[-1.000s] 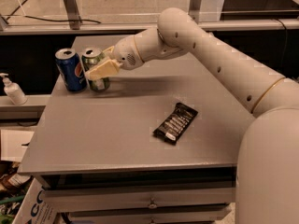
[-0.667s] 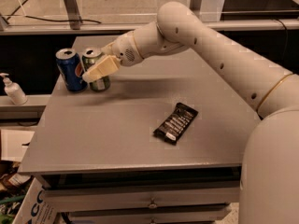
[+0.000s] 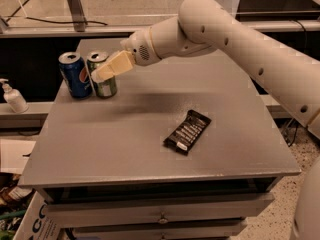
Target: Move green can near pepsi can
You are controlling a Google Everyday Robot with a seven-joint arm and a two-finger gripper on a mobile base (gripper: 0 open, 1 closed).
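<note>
2 cans adjacent: pepsi can [image 3: 74, 75], green can [image 3: 105, 87] behind claw [image 3: 101, 74]; claw opening cannot tell.

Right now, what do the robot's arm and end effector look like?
The arm is smooth, rounded and off-white, with thick tubular links, small dark dots along its shell and a perforated grille patch near the wrist; no loose cables show. The end effector, pale cream-yellow and tapered, sits just in front of the green can.

Upright green can [image 3: 106, 87], just beside upright blue pepsi can [image 3: 75, 75]; gripper [image 3: 103, 72] at its front
</note>
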